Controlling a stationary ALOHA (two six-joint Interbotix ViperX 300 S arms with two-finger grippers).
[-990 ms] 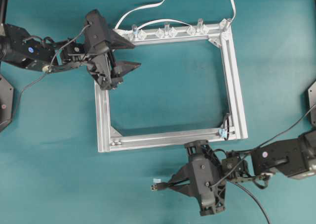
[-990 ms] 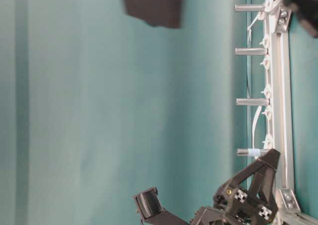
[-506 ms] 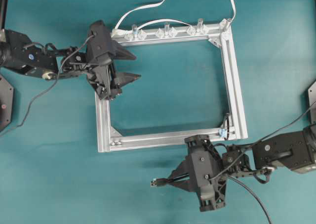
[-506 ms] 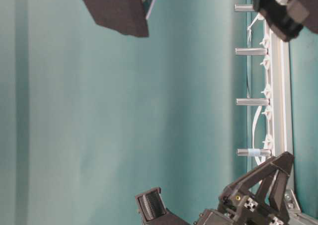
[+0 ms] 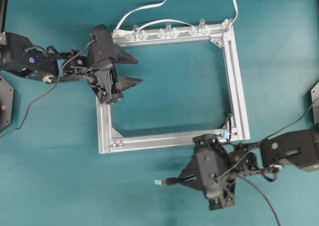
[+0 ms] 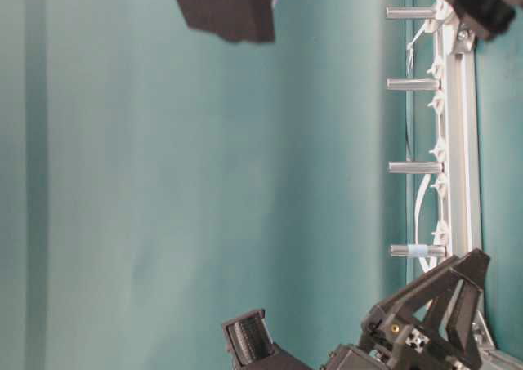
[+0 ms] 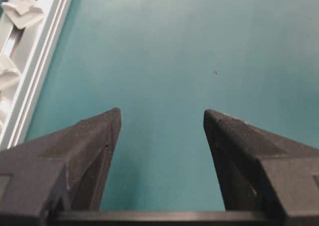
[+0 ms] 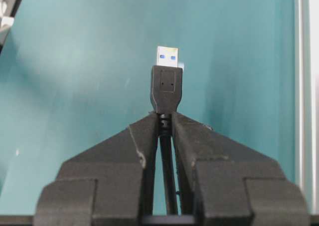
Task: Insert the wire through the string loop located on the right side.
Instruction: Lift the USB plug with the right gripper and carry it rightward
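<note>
Robotics lab bench, not a home or shop: plain teal tabletop [image 5: 164, 16] with nothing domestic on it, just a square aluminium extrusion frame [image 5: 239, 86] lying flat near the middle, shiny metal pegs [image 5: 168, 28] and white flat cables [image 5: 144, 7] along the frame's far rail. Two black arms with 3D-printed-looking grippers reach in from the left and right edges, left gripper [image 5: 133, 70], right gripper [image 5: 185, 177], cabling trailing off them. Black mounting plates [image 5: 4, 102] sit at both side edges of the tabletop.
</note>
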